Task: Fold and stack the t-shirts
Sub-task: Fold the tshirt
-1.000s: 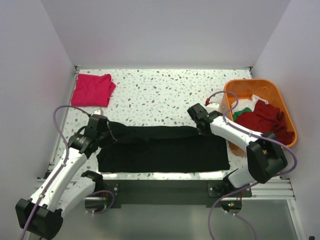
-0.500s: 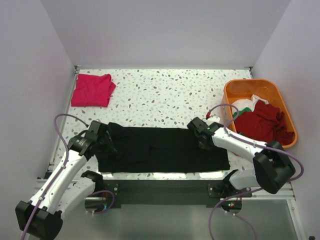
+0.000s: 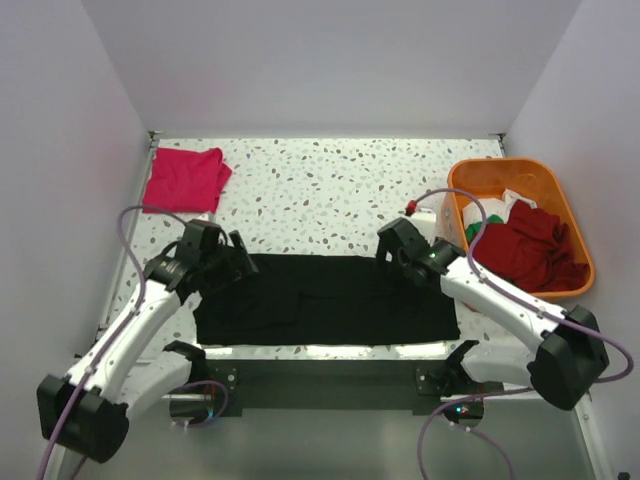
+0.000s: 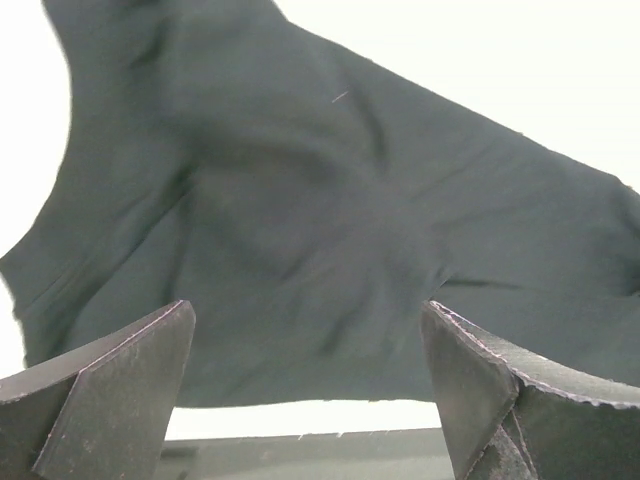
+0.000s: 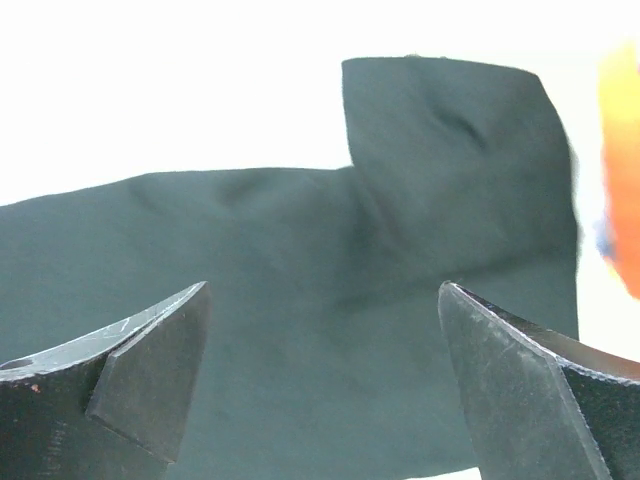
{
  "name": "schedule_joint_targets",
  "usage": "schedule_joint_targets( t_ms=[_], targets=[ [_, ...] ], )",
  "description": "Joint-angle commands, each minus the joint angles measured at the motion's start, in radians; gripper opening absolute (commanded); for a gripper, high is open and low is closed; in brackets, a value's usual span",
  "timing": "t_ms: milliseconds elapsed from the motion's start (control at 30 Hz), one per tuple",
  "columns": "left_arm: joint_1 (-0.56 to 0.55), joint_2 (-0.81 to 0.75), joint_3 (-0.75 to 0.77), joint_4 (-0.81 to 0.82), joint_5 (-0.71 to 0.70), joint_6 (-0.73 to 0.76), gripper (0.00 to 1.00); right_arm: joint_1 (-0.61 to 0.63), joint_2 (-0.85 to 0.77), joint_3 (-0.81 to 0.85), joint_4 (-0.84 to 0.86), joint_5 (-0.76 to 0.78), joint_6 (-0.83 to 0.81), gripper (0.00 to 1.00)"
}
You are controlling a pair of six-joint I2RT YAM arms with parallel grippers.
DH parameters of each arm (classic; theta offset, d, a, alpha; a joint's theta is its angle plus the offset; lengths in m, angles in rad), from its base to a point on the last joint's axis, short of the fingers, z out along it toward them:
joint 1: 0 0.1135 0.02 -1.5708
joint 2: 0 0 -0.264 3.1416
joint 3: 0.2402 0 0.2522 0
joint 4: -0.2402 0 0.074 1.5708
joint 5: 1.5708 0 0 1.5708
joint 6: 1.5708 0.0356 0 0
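A black t-shirt (image 3: 330,300) lies flat along the table's near edge, folded into a long band. My left gripper (image 3: 238,262) hovers over its left end, open and holding nothing; in the left wrist view the black t-shirt (image 4: 330,200) lies below the left gripper (image 4: 308,310). My right gripper (image 3: 392,247) is open above the shirt's far right edge; the right wrist view shows the black t-shirt (image 5: 300,230) beneath the empty right gripper (image 5: 325,290). A pink-red t-shirt (image 3: 185,180) lies folded at the far left corner. Dark red (image 3: 530,245), green (image 3: 484,224) and white (image 3: 497,207) t-shirts sit crumpled in the tub.
An orange plastic tub (image 3: 505,172) stands at the right side of the speckled table (image 3: 320,190), close to the right arm; its edge (image 5: 620,170) shows in the right wrist view. White walls close in the left, right and back.
Both grippers went from shut to open and let go of the black t-shirt's far edge. That edge now lies folded over the near half, and the right gripper has lifted a little.
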Motion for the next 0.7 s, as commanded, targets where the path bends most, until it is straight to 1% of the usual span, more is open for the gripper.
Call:
schedule_joint_targets(
  t_ms=[0, 33, 67, 100, 133, 200, 233, 267, 367, 500, 667],
  targets=[
    [-0.005, 0.157, -0.006, 0.332, 0.092, 0.045, 1.00, 0.005, 0.103, 0.094, 0.197, -0.036, -0.120, 0.99],
    [-0.005, 0.200, 0.008, 0.359, 0.092, 0.062, 1.00, 0.005, 0.172, 0.134, 0.206, -0.036, -0.127, 0.99],
    [-0.005, 0.287, 0.018, 0.385, 0.089, 0.061, 1.00, 0.003, 0.221, 0.165, 0.170, -0.019, -0.126, 0.99],
    [-0.004, 0.329, 0.046, 0.403, 0.089, 0.061, 1.00, 0.003, 0.266, 0.235, 0.147, 0.007, -0.121, 0.99],
    [-0.004, 0.369, 0.062, 0.420, 0.089, 0.073, 1.00, 0.003, 0.351, 0.263, 0.133, 0.014, -0.132, 0.99],
    [-0.002, 0.463, 0.064, 0.489, 0.107, 0.070, 1.00, 0.003, 0.416, 0.306, 0.146, -0.007, -0.146, 0.99],
    [-0.004, 0.492, 0.064, 0.504, 0.115, 0.072, 1.00, 0.000, 0.478, 0.318, 0.148, -0.018, -0.137, 0.98],
    [-0.001, 0.549, 0.067, 0.518, 0.110, 0.072, 1.00, -0.009, 0.502, 0.330, 0.133, -0.028, -0.122, 0.99],
    [0.014, 0.648, 0.070, 0.528, 0.064, 0.065, 1.00, -0.041, 0.584, 0.349, 0.142, -0.061, -0.088, 0.99],
    [0.050, 0.728, 0.061, 0.518, 0.003, 0.068, 1.00, -0.090, 0.625, 0.323, 0.157, -0.093, -0.075, 0.99],
    [0.117, 0.759, 0.038, 0.492, -0.036, 0.076, 1.00, -0.133, 0.581, 0.242, 0.140, -0.075, -0.065, 0.99]
  ],
)
